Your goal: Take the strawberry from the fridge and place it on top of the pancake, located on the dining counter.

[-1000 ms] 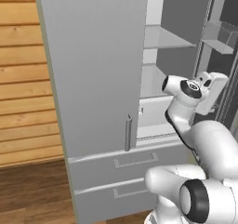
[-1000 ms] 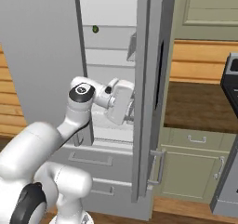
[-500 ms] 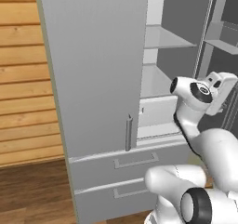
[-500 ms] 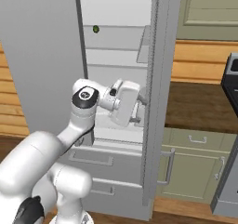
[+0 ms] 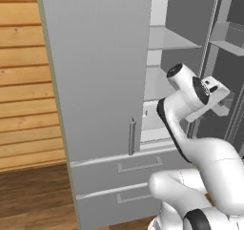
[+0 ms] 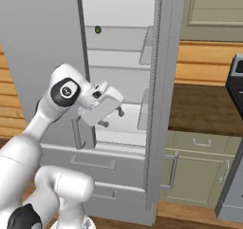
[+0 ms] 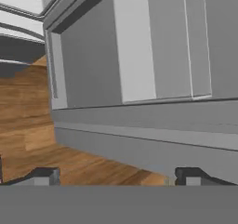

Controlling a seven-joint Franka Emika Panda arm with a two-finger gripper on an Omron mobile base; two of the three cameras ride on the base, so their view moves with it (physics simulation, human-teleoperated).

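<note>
The fridge [image 6: 118, 81] stands with its right door swung open, showing white shelves. The gripper [image 6: 110, 118] hangs in front of the opening, level with a lower shelf, its fingers [image 7: 188, 176] spread wide with nothing between them. The strawberry cannot be made out on any shelf, so its place relative to the fingers cannot be told. A small dark green vegetable [image 6: 98, 30] sits on an upper shelf, well above the gripper.
</note>
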